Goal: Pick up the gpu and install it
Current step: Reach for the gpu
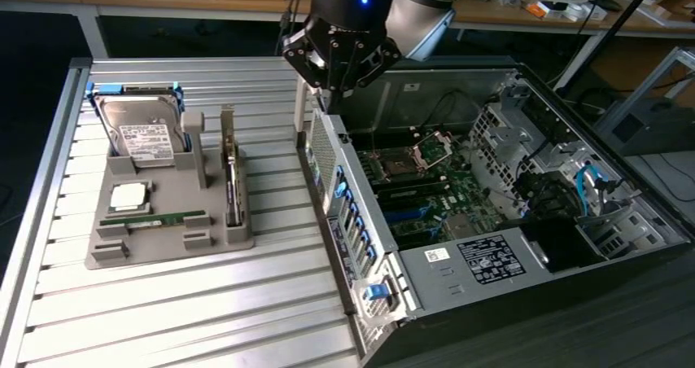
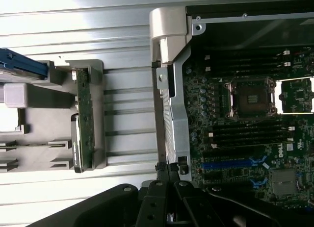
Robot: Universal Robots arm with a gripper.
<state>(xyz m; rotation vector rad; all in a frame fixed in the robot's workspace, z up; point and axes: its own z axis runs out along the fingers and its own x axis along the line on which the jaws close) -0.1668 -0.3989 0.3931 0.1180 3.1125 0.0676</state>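
The gpu is a thin dark card standing on its edge in a slot along the grey holder, on the side nearest the computer case. In the wrist view the gpu looks like a narrow green and grey blade. My gripper hangs high over the rear wall of the open computer case, off to the exterior view's right of the gpu and well above it. The gripper is shut, its fingers pressed together with nothing between them.
The holder also carries a silver hard drive, a square processor chip and a green memory stick. The case lies open with its motherboard exposed. Everything rests on a slatted metal table.
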